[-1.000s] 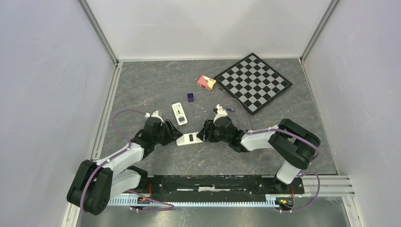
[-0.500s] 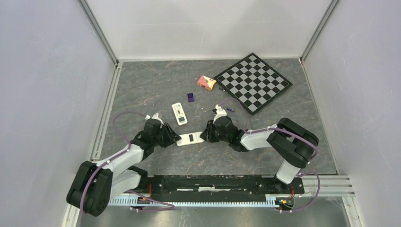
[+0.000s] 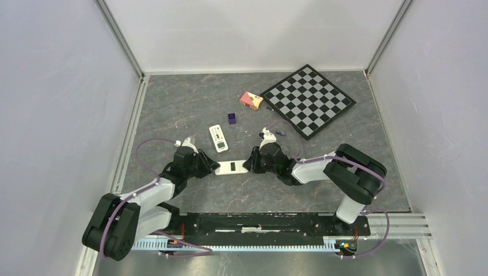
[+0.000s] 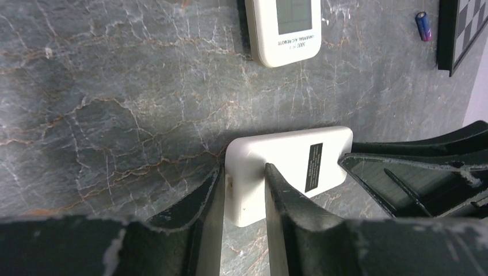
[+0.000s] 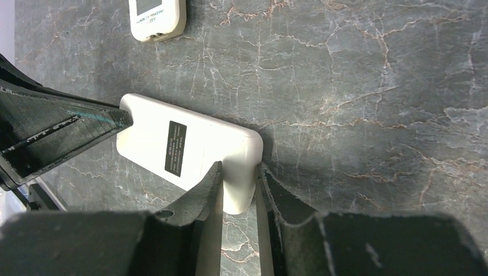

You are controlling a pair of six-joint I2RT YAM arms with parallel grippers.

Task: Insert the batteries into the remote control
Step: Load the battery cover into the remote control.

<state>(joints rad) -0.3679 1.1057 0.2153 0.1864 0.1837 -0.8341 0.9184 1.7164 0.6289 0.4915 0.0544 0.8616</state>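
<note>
**Pinching both ends of the slim off-white plastic remote control (image 4: 288, 158)**

You have the left gripper (image 4: 244, 172) pressed onto the remote's left end and the right gripper (image 5: 237, 169) pressed onto its right end, with black fingers touching the shell on both sides. The remote lies near the middle of the grey marbled table (image 3: 172, 109), towards its near edge. A black label faces up, and no open battery bay shows on that face.

One small purple-blue cylindrical battery (image 4: 423, 26) lies well apart from the remote, near the edge of the black-and-white chequered board (image 3: 308, 99). No other batteries can be made out. A second white remote with a display (image 4: 285, 29) lies face up nearby.

This looks like the securing step, with loading not yet begun. Your next move likely calls for holding one end firm while the other gripper frees the cover, or for turning the shell over to find the bay.
</note>
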